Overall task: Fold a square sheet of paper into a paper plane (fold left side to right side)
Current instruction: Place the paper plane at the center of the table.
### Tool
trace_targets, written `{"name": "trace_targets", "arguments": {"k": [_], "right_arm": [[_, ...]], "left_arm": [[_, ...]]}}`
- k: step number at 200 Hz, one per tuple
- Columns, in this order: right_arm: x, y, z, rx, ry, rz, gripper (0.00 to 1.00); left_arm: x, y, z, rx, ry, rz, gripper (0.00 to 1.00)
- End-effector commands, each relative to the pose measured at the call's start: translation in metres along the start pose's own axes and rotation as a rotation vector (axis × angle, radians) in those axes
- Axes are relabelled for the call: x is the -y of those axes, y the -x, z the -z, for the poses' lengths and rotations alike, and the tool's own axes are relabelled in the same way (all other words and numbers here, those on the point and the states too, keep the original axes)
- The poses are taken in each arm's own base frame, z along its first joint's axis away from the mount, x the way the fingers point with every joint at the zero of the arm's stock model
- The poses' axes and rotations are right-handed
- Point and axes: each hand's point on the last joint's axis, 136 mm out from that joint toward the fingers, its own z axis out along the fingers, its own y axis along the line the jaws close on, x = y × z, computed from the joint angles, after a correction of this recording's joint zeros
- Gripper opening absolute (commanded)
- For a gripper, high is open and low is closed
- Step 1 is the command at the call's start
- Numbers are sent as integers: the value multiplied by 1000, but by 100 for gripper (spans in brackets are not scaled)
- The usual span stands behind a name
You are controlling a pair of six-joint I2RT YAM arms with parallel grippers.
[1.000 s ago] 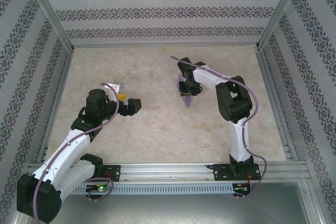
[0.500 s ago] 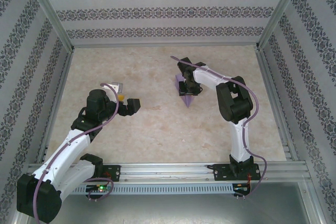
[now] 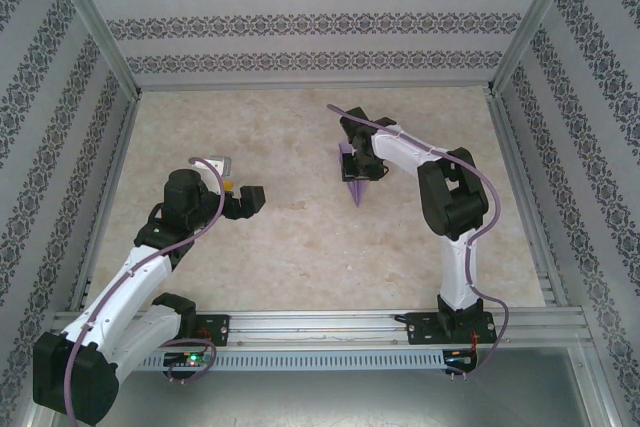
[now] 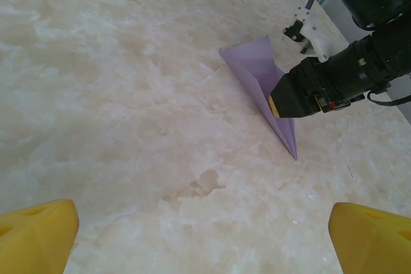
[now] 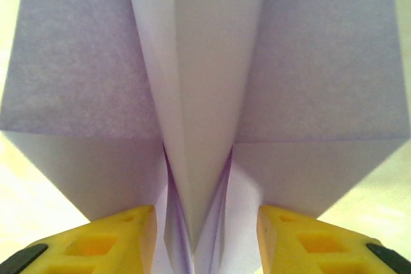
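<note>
Overhead, the paper plane (image 3: 354, 179) lies just right of centre in the upper half of the frame, on the marbled tabletop (image 3: 290, 247). It is well apart from the patterned walls (image 3: 300, 22), with bare surface on every side. It is a slim lilac dart, nose toward the bottom of the frame, its wings spread flat beside a raised centre ridge. The right claw (image 3: 363, 169) sits over the wide tail. In the right wrist view its yellow fingers (image 5: 115, 242) stand partly open on either side of the ridge, with a thin gap on each side. The left claw (image 3: 250, 200), left of centre, is spread wide and empty, well apart from the plane.
</note>
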Motion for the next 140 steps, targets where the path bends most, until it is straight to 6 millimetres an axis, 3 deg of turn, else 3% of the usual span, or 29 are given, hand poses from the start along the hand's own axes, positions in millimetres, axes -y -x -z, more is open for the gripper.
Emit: {"name": "trace_targets", "arguments": {"k": [1,46,82,108,140], "right_arm": [[3,-3,15,20,-12,15,47],[-2,-10,35,55,2,41,53],[-3,-19,66,127,36,61,63],[7,-27,93,215,39,69,74],[37,-38,132,350,-6,57,90]], "left_arm": [[-3,14,5,24,23,1,100],[-5,18,7,39,39,11,100],[-16,24,14,69,108,28,100],[-34,29,23,104,209,47,100],[-57,35,34,168,328,66,100]]}}
